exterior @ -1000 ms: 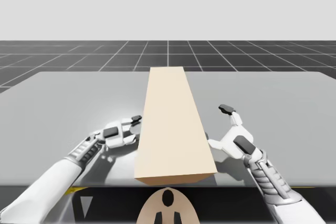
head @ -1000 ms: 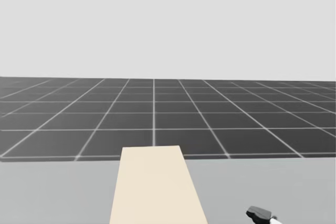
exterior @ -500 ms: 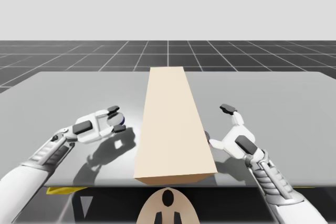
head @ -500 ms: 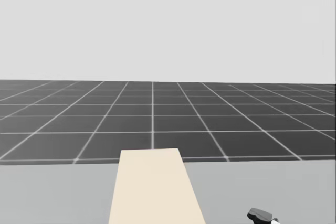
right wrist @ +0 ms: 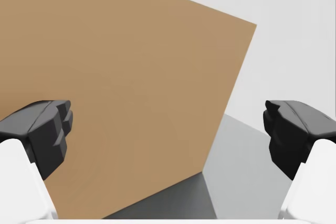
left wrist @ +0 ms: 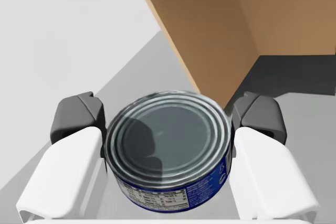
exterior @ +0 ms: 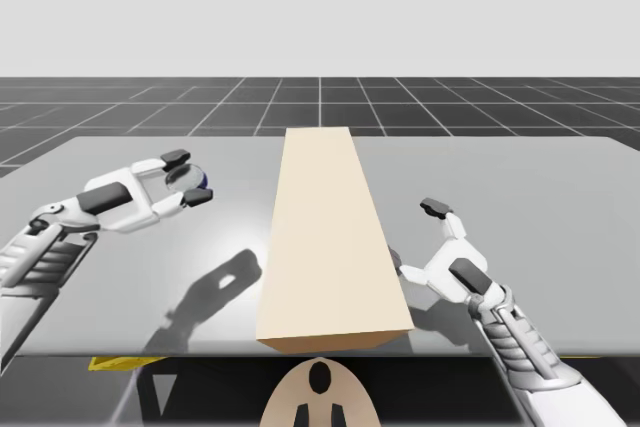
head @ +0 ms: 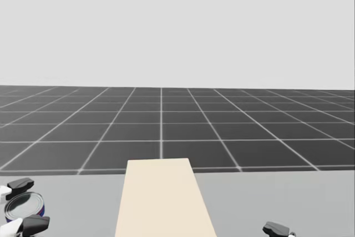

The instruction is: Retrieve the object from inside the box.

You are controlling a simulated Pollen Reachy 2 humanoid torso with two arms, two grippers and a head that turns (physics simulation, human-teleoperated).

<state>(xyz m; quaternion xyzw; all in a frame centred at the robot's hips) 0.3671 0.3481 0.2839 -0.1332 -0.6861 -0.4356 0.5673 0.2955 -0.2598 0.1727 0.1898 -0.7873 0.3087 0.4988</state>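
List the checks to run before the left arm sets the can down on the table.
1. Left gripper shut on the can from both sides: ok.
2. Can fully outside the box: ok.
3. Can lifted off the table, with its shadow well below it: ok.
4. Right gripper open, holding nothing: ok.
5. Right gripper apart from the box's side: cannot tell.

Long tan cardboard box (exterior: 330, 237) lies flat, with one side open. Short round metal can with blue label (left wrist: 168, 150) is outside the box, to its left, raised, clamped between both fingers of the left gripper (left wrist: 169, 118).
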